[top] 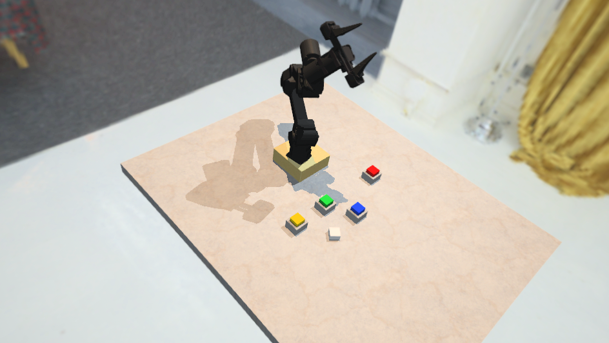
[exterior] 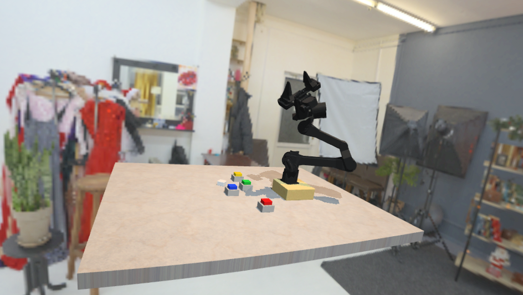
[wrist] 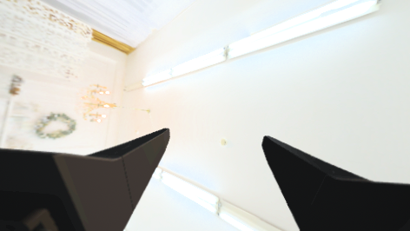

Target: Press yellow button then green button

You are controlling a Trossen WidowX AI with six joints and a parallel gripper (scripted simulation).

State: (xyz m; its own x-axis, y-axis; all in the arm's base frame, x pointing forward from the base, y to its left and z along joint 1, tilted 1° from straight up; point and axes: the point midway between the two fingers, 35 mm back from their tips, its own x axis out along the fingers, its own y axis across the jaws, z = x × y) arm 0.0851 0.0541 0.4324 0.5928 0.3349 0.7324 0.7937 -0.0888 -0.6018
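Observation:
The yellow button (top: 297,220) (exterior: 237,174) sits on a grey base, its cap standing up. The green button (top: 326,200) (exterior: 246,182) sits on a grey base between the yellow button and the arm's base, its cap also up. My gripper (top: 368,39) (exterior: 297,79) (wrist: 215,136) is open and empty, raised high above the table and tilted upward, far from both buttons. The wrist view shows only the two fingers against the ceiling; no button shows there.
A blue button (top: 357,208) (exterior: 232,187) stands near the green one. A red button (top: 372,171) (exterior: 266,201) stands farther off, to one side of the arm's yellowish base block (top: 300,173) (exterior: 303,193). A small white block (top: 334,233) (exterior: 221,182) lies near the yellow and blue buttons.

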